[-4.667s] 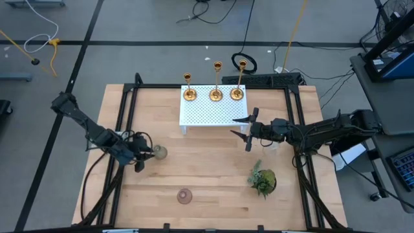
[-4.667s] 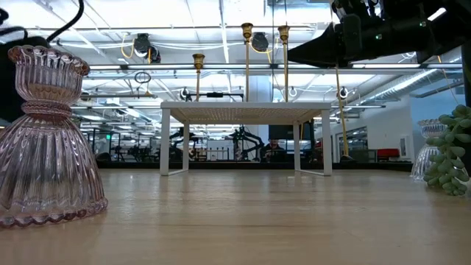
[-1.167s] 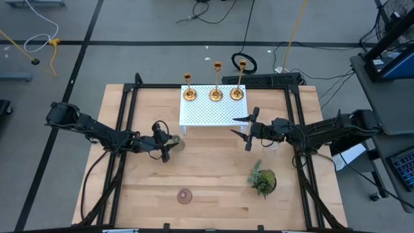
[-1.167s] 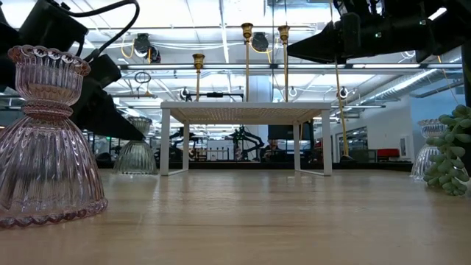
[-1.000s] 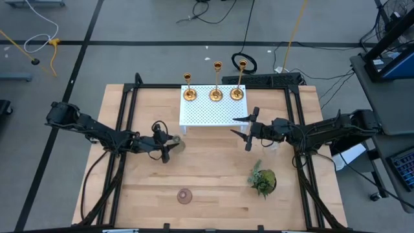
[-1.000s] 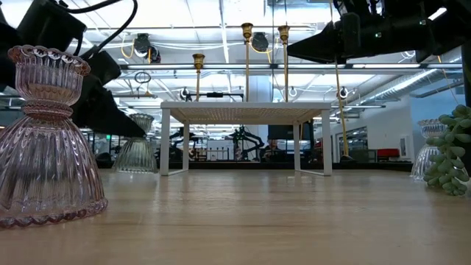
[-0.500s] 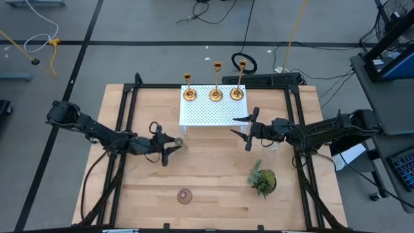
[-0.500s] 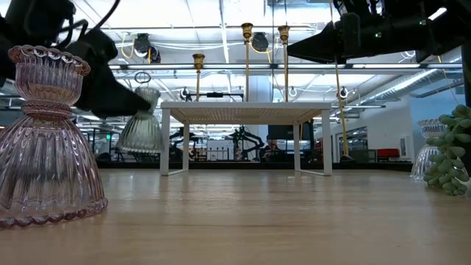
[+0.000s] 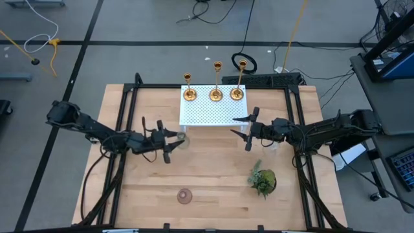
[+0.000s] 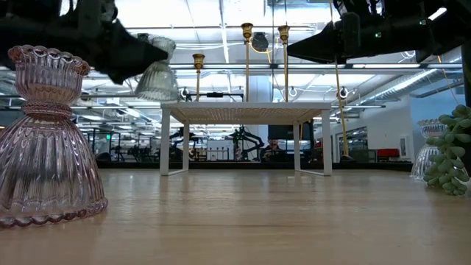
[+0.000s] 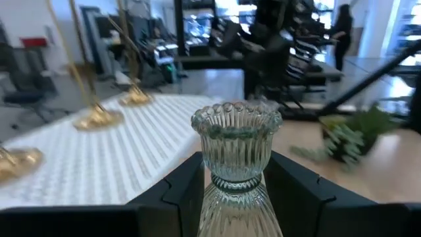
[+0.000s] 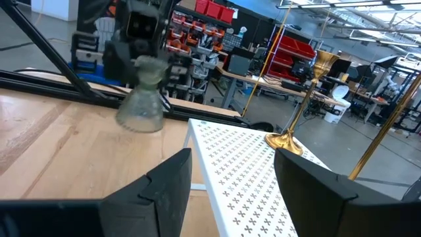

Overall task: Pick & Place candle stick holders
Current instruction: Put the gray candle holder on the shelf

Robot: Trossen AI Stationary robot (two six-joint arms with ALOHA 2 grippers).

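Observation:
Three gold candle stick holders (image 9: pixel 189 94) (image 9: pixel 216 94) (image 9: pixel 237 93) stand on their round bases on the white perforated stand (image 9: pixel 207 115) at the table's far side. They show in the low view as candle stick holders (image 10: pixel 246 44) on the stand (image 10: pixel 246 110). My left gripper (image 9: pixel 172 138) is shut on a greenish ribbed glass holder (image 9: pixel 182 138) (image 10: pixel 158 77), in the air just left of the stand. My right gripper (image 9: pixel 246 131) (image 12: pixel 230 187) hovers open and empty over the stand's right front corner. My left gripper pinches the glass holder's narrow waist (image 11: pixel 231 179) between its two fingers (image 11: pixel 187 191), below the fluted cup (image 11: pixel 237 128). The fingers reach in level from the table's left. The holder is lifted clear of the table, slightly tilted, its flared foot (image 10: pixel 157 87) downward.
A pink glass holder (image 9: pixel 185 195) (image 10: pixel 48 140) stands near the front edge. A small green plant (image 9: pixel 262 181) stands at the front right, with a clear glass holder (image 10: pixel 427 151) beside it under my right arm. Bare wood lies in the table's middle.
My left gripper has risen with the greenish glass holder, tipping from slanting down to level. The holder has come off the table and now hangs higher than the stand's top, a little nearer the stand. My right arm has kept still.

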